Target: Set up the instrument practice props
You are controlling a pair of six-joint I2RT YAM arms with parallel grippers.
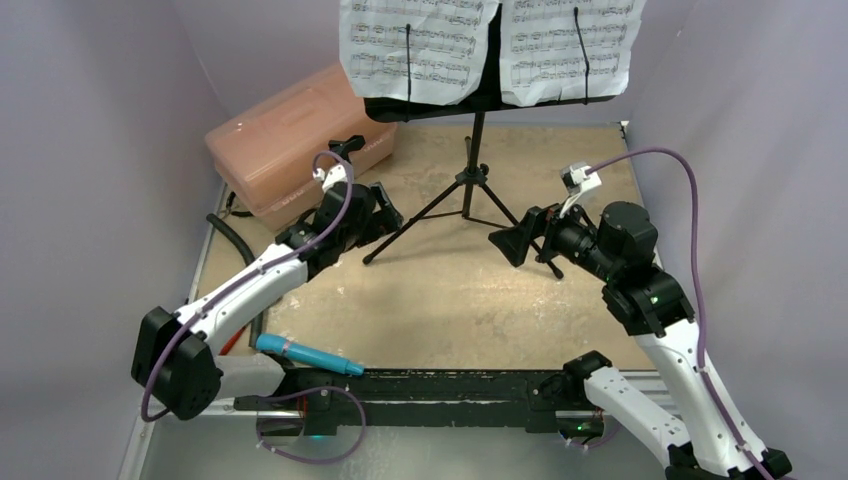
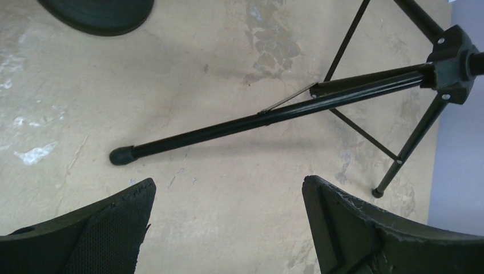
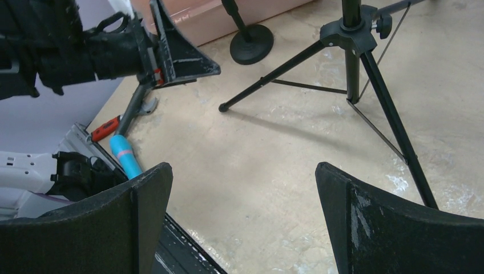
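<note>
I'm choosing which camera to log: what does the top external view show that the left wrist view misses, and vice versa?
Only top external: two white sheet-music pages on the black tripod music stand, the cyan-blue microphone lying at the near edge, the pink translucent plastic box. Only left wrist: the small mic stand's round black base, hidden behind the left arm from above. Both: the music stand's legs on the tan tabletop.

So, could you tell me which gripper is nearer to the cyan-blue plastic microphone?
Left. The left gripper sits beyond the cyan-blue microphone, toward the black tripod stand; the right gripper is farther, across the table.
</note>
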